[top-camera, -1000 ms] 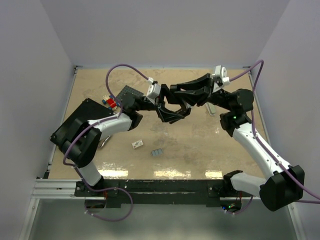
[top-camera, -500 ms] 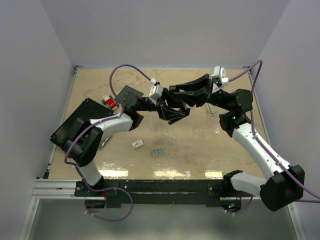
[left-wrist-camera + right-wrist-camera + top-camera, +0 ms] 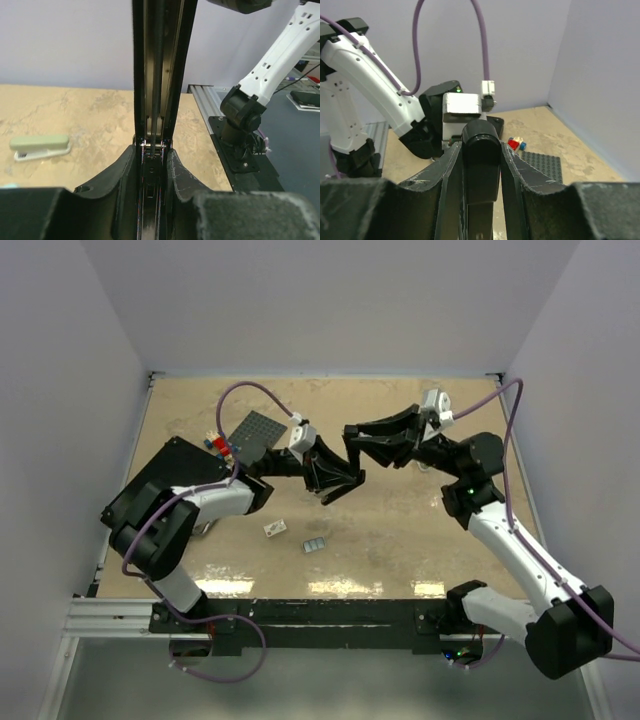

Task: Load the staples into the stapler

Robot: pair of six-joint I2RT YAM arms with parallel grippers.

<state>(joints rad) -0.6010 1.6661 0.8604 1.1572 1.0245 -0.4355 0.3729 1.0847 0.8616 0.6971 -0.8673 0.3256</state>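
Note:
A black stapler (image 3: 340, 462) hangs opened in the air over the middle of the table, held between both grippers. My left gripper (image 3: 322, 478) is shut on its lower rail, whose open channel (image 3: 156, 75) rises upright between the fingers in the left wrist view. My right gripper (image 3: 368, 443) is shut on the stapler's rounded black top arm (image 3: 481, 150). The staples (image 3: 315, 544), a tiny pale grey-blue ribbed block, lie on the table below and nearer than the stapler, beside a little white box (image 3: 275, 528).
A dark grey studded plate (image 3: 255, 430) and small red and blue bricks (image 3: 218, 444) lie at the back left, next to a black slab (image 3: 165, 475). A pale green stapler (image 3: 40, 146) lies on the table in the left wrist view.
Both grippers have moved down with the black stapler, and its two halves now stand wider apart. The staples and the white box have not moved.

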